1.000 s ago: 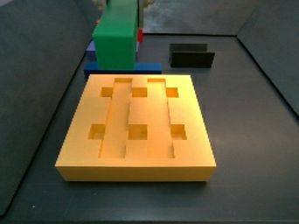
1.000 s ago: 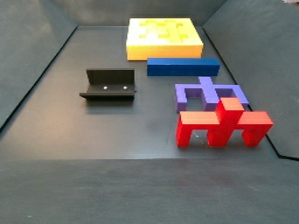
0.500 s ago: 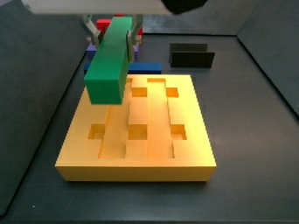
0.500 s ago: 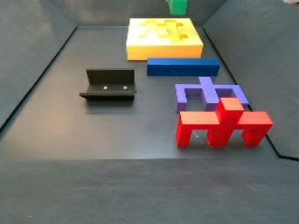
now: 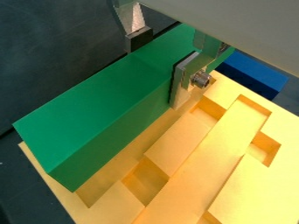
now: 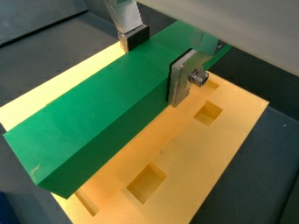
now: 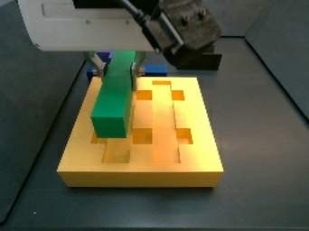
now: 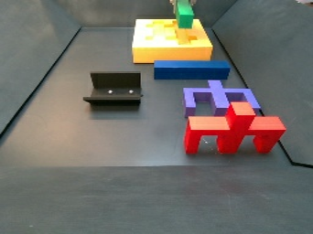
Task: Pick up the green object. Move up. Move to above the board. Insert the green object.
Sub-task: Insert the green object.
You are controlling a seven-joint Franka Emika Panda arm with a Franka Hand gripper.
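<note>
Fingers (image 6: 184, 79) on green obj (image 6: 100, 116), over board (image 6: 198, 162).

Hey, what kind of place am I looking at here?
Probably a real robot assembly cell: a dark walled floor, an end effector holding a green bar over a yellow board, and a fixture beside it.

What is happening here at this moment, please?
The gripper is shut on the green object, with one finger on each long side, and holds it over the board. In a side view the bar hangs level above the yellow block's left groove and is not yet inserted. The fixture stands apart on the floor.
</note>
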